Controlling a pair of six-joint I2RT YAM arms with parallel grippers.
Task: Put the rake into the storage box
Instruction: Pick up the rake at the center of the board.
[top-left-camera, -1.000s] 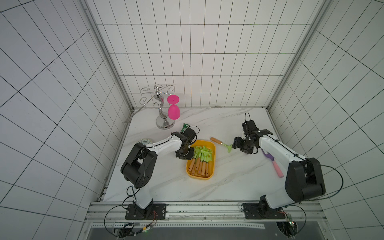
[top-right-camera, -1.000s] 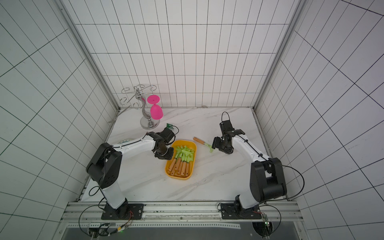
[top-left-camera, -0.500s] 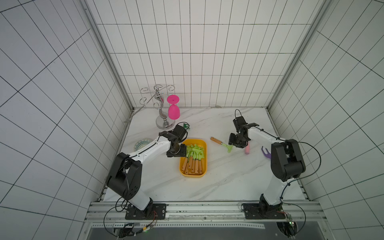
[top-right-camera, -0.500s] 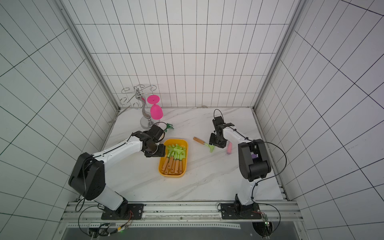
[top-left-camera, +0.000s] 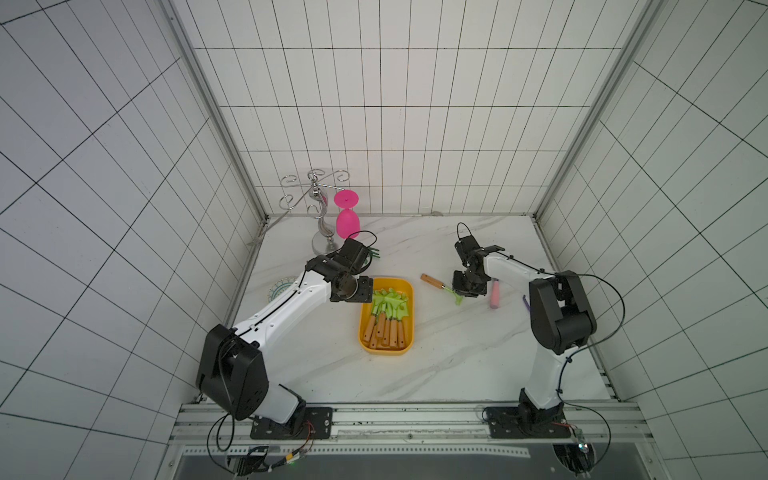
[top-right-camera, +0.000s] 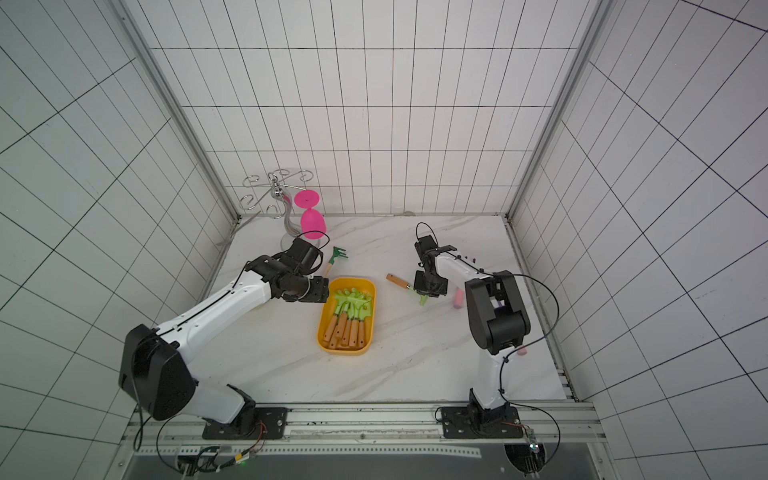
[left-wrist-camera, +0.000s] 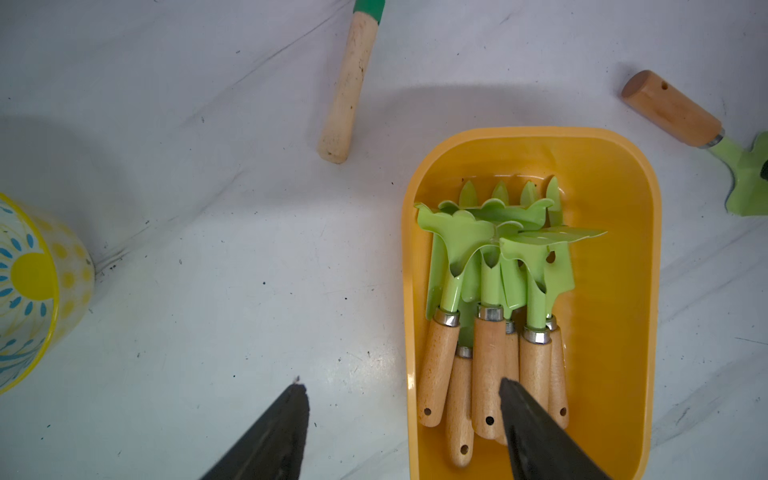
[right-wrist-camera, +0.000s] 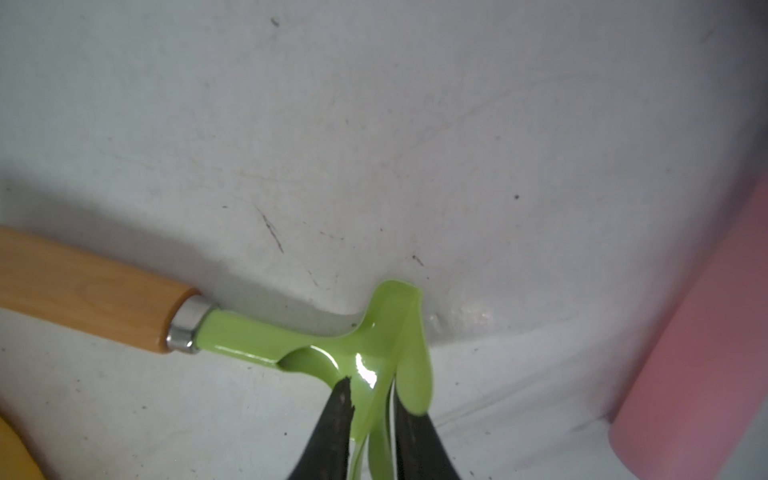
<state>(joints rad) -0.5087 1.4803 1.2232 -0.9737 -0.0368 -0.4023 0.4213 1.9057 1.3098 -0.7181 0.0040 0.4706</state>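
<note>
A rake (top-left-camera: 432, 281) (top-right-camera: 398, 281) with a wooden handle and a light green head lies on the marble table, right of the storage box. My right gripper (top-left-camera: 459, 293) (right-wrist-camera: 372, 390) is shut on its green head (right-wrist-camera: 374, 332), fingers pinching the tines. The storage box (top-left-camera: 386, 352) (top-right-camera: 345, 352) (left-wrist-camera: 615, 291) is a yellow tub holding several similar rakes, heads toward the back. My left gripper (top-left-camera: 362, 291) (left-wrist-camera: 401, 385) hangs open over the box's far left rim, holding nothing.
A darker green rake (top-right-camera: 334, 259) (left-wrist-camera: 349, 83) lies behind the left gripper. A metal rack (top-left-camera: 320, 232) with a pink glass (top-left-camera: 347, 222) stands at the back left. A patterned cup (left-wrist-camera: 29, 286) sits left of the box, a pink cylinder (top-left-camera: 494, 293) (right-wrist-camera: 685, 332) right of the right gripper.
My right gripper has closed on the green head of the rake on the table. My left gripper has opened and now hangs empty at the box's far left end.
</note>
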